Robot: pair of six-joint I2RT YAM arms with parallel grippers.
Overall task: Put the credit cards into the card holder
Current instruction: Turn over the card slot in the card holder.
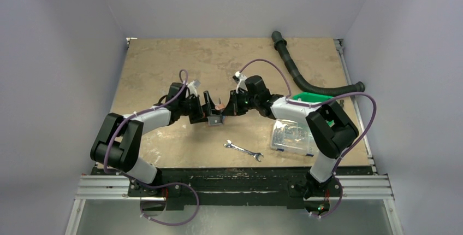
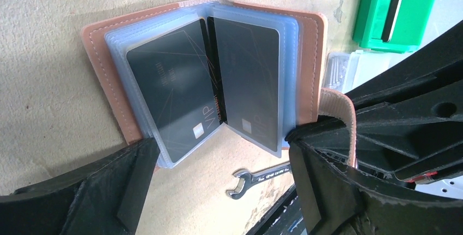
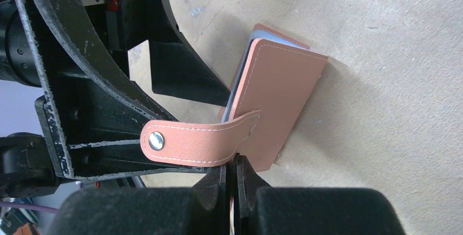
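Nearest, a spanner (image 1: 243, 151) lies on the worktop (image 1: 164, 147). Beyond it, mid-worktop, the card holder (image 2: 104, 54) is spread open. Both credit cards (image 2: 174, 87) look seated in its clear sleeves, so insertion seems done and only release is left. Left pincer (image 2: 218, 145) gapes wide, straddling it. Right pincer (image 3: 232, 172) is clamped on the cover edge by the strap. Overhead, the arms hide most of the holder.

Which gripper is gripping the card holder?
The right gripper: its jaws are pinched shut on the card holder cover, while the left gripper stands wide open.
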